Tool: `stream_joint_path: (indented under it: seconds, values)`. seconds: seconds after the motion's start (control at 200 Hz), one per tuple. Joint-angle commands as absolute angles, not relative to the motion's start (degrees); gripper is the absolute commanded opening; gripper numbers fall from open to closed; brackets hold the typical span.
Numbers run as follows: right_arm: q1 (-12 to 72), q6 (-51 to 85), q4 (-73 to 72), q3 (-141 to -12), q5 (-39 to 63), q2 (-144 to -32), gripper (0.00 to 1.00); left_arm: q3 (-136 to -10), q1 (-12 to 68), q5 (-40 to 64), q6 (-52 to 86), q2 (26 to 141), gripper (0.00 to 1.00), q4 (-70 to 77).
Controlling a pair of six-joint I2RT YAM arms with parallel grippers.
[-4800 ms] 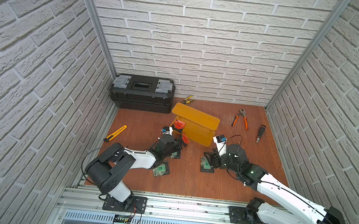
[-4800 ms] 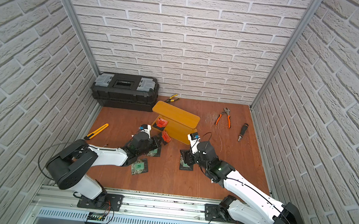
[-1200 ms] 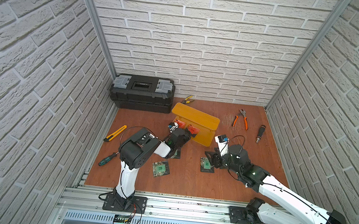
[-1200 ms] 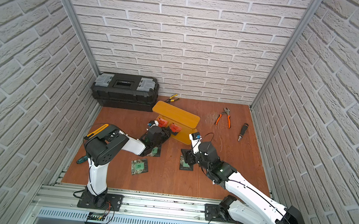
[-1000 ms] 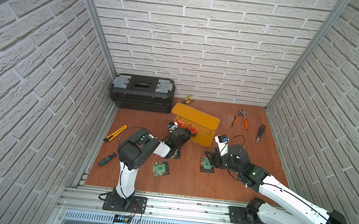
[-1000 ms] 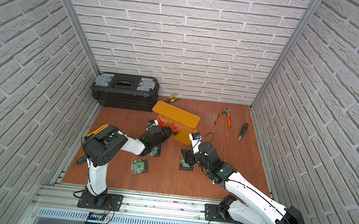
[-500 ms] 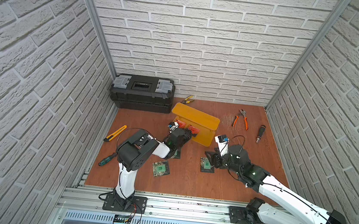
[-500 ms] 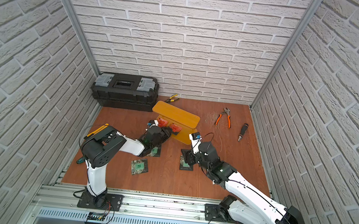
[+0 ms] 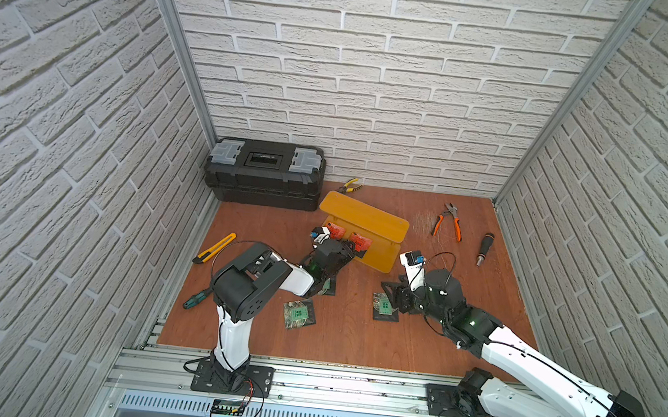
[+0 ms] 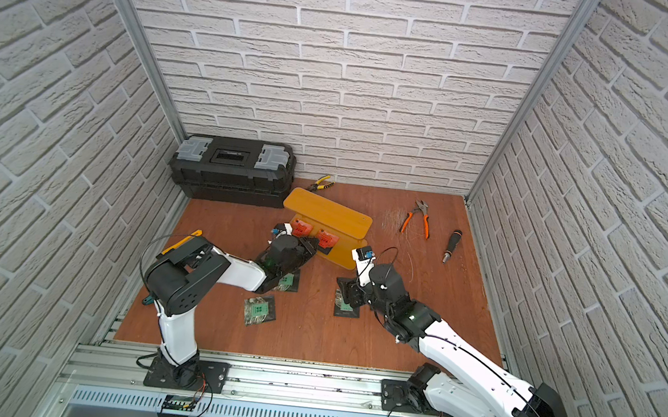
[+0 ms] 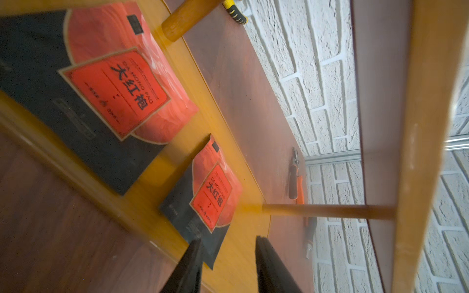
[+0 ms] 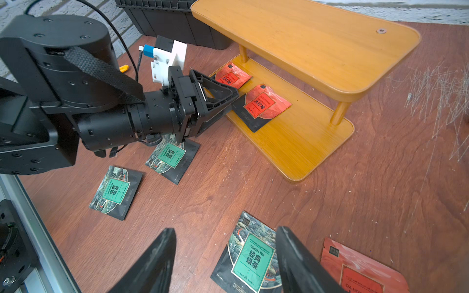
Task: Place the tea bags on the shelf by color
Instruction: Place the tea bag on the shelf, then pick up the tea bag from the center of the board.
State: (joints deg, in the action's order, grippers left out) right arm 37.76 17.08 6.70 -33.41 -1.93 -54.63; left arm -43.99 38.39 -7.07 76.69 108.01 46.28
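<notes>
The yellow-orange shelf [image 9: 365, 216] [image 10: 327, 213] [image 12: 304, 43] stands mid-floor. Two red tea bags [image 12: 232, 76] [image 12: 261, 105] lie on its lower board, also seen in the left wrist view [image 11: 119, 83] [image 11: 210, 195]. My left gripper [image 11: 228, 239] [image 12: 234, 101] [image 9: 351, 251] is open at that board's edge, one finger by the nearer bag's corner. Three green tea bags [image 12: 115, 191] [image 12: 172, 156] [image 12: 250, 256] lie on the floor. My right gripper [image 12: 225, 229] [image 9: 392, 298] hovers open over the nearest green one. A third red tea bag [image 12: 360, 269] lies beside it.
A black toolbox [image 9: 265, 169] sits at the back left. Orange pliers [image 9: 447, 224] and a black screwdriver [image 9: 485, 247] lie at the right. A yellow knife [image 9: 213, 248] and a green screwdriver [image 9: 194, 300] lie by the left wall. Brick walls enclose three sides.
The left gripper carried a red tea bag in to the shelf, and its jaws have parted, leaving the bag on the lower board. The right arm has stayed put.
</notes>
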Motion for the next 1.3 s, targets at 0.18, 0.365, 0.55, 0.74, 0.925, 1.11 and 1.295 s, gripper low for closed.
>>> stream_joint_path:
  seconds: [0.18,0.365,0.55,0.74,0.925,1.11,1.295]
  values:
    - [37.74,16.61,6.53,-32.95,-4.3,-54.2,0.67,-40.46,37.97,-8.62,71.96,98.21,0.53,41.59]
    - [37.44,17.12,9.35,-33.74,-8.27,-54.54,0.67,-37.79,37.53,-8.54,67.89,90.72,0.7,33.67]
    - [35.77,19.67,13.36,-33.73,-11.77,-54.11,0.69,-35.26,37.27,-7.47,63.63,83.42,0.9,26.2]
    - [33.28,25.55,17.32,-32.01,-11.5,-52.62,0.72,-33.49,37.6,-4.96,58.29,77.04,0.98,21.0]
    - [29.87,30.06,21.01,-30.73,-8.09,-52.82,0.73,-32.96,38.72,-0.14,53.83,74.14,0.99,19.25]
    - [25.25,31.42,25.5,-30.28,-5.18,-52.35,0.73,-33.87,41.91,2.36,52.09,74.91,0.99,18.99]
    - [20.51,31.3,26.3,-28.66,-1.26,-53.46,0.75,-33.66,45.62,2.04,52.28,76.8,0.98,21.55]
